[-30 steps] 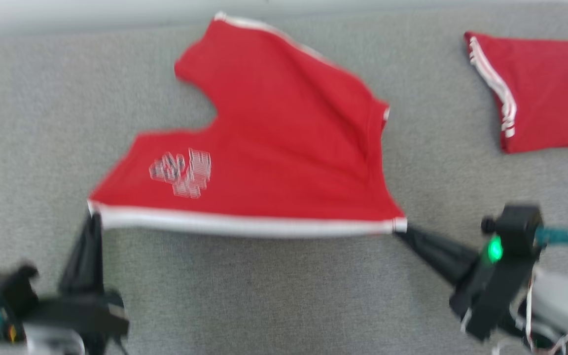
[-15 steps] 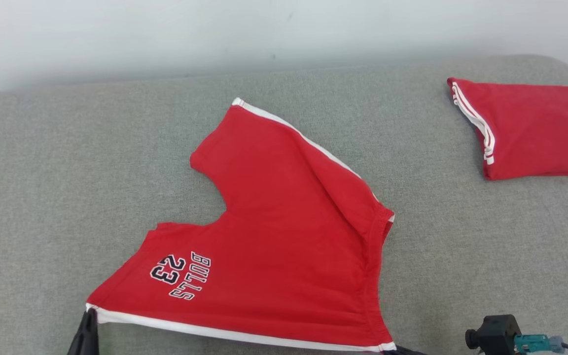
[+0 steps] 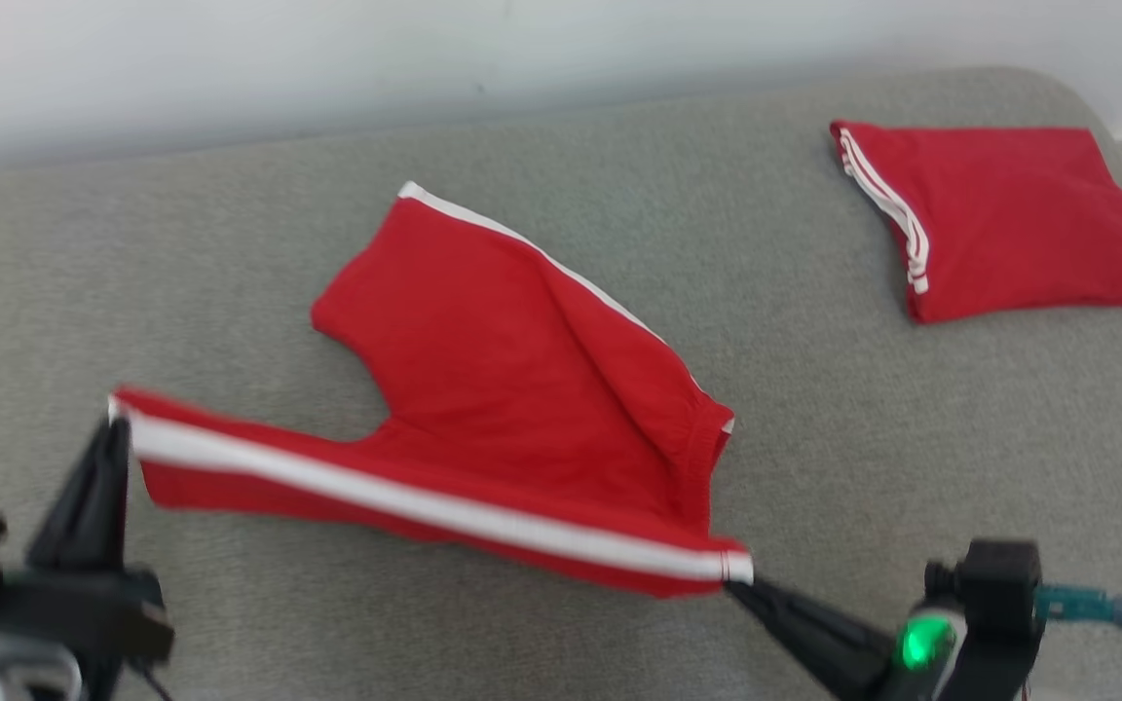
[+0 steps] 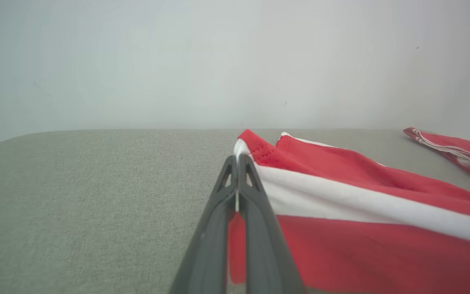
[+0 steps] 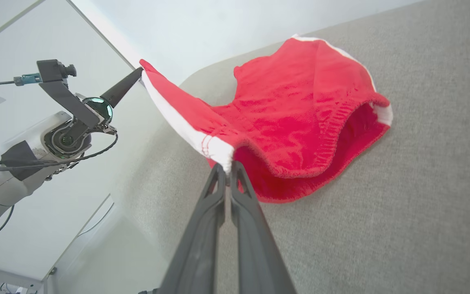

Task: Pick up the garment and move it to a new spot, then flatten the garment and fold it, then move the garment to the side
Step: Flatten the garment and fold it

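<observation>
As the left gripper (image 3: 118, 426) and right gripper (image 3: 744, 585) each clamped a near corner of the red garment (image 3: 483, 389), its white stripe (image 3: 425, 502) stretched between them.

2 dark tapered fingers (image 4: 210, 245), green light (image 3: 919, 645), teal connector (image 3: 1072, 602), pale forearm (image 5: 10, 183), black cables (image 5: 96, 150)

Folded red cloth (image 3: 1009, 224) on grey cushion (image 3: 181, 292)

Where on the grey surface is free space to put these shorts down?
Bare grey surface lies left of the shorts, and between them and the folded red garment. The far right corner is crowded by that garment.
</observation>
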Robot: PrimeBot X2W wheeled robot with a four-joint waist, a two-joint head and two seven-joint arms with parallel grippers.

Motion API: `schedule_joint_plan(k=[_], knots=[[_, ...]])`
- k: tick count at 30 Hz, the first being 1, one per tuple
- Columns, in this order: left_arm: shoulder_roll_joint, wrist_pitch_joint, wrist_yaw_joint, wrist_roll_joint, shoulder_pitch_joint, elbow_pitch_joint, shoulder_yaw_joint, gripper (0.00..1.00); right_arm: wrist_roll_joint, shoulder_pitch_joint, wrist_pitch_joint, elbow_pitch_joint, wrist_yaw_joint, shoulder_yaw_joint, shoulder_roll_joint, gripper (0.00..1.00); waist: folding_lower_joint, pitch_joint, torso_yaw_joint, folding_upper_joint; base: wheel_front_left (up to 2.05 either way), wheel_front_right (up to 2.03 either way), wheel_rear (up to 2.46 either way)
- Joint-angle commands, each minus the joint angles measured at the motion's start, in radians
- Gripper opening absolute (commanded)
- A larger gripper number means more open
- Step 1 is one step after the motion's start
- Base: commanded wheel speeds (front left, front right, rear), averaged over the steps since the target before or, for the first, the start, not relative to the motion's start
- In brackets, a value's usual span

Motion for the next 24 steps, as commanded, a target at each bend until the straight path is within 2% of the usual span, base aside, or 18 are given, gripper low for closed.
schedule_joint_plan(k=[1,9,15,24], knots=[[0.012,0.009,-0.001,0.011,-0.028,0.0,-0.001,0.0,0.0,-0.015,-0.004,0.0,-0.002,-0.011,0.007,0.0,0.0,0.037,-0.033,0.0,0.0,0.0,0.0],[0.102,0.177,-0.025,0.05,-0.345,0.063,-0.092,0.0,-0.011,-0.107,-0.004,0.018,-0.002,-0.098,0.108,0.0,0.0,0.16,-0.108,0.0,0.0,0.0,0.0],[0.131,0.256,-0.032,0.079,-0.547,0.177,-0.181,0.0,-0.027,-0.164,-0.004,0.066,-0.002,-0.14,0.173,0.0,0.0,0.237,-0.153,0.0,0.0,0.0,0.0],[0.156,0.306,-0.033,0.081,-0.783,0.334,-0.371,0.0,-0.077,-0.203,-0.004,0.122,-0.002,-0.179,0.249,0.0,0.0,0.3,-0.207,0.0,0.0,0.0,0.0]])
